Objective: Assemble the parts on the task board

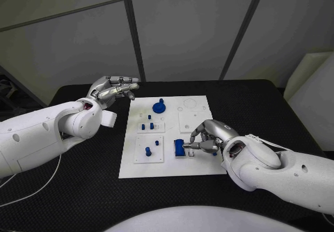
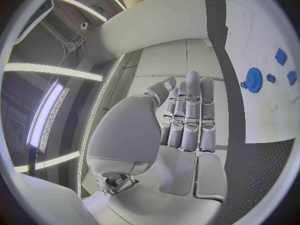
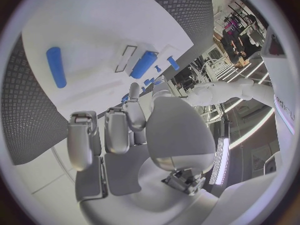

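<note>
While the right hand [image 1: 209, 137] hovers over the task board [image 1: 167, 166], its fingers curl beside a blue part [image 1: 179, 147]. I cannot tell if it grips. The left hand [image 1: 111, 89] floats off the board's far corner, fingers together, holding nothing.

A black table [image 1: 83, 193] with a fine woven texture lies under both hands. A thin white cable [image 1: 31, 186] runs across it near the left arm. Grey wall panels [image 1: 181, 38] split by dark strips stand beyond the table's far edge.

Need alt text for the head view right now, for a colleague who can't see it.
The right robot hand hovers over the white task board beside an upright blue block. The left robot hand hovers off the board's far left corner, holding nothing, near a blue gear.
</note>
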